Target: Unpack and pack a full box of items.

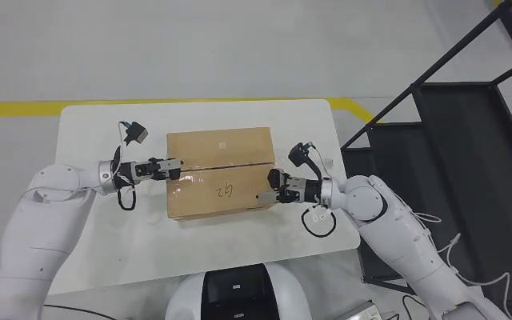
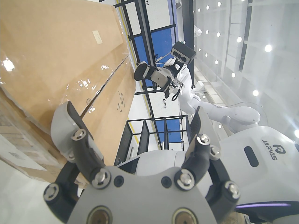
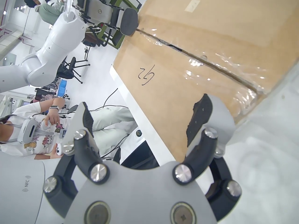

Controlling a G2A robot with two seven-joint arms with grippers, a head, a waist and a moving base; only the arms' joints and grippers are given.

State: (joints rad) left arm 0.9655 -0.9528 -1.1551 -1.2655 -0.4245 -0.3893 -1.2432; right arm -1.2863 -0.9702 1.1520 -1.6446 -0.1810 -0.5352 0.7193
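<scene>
The closed cardboard box lies in the middle of the white table, between the two arms. The left end effector is released, its fingers spread at the box's left end, level with the centre seam. The right end effector is also released and sits at the box's right end, just in front of the seam. The wrist views show glossy clear tape running along the seam. The right wrist view also shows one left finger pad at the seam's far end.
</scene>
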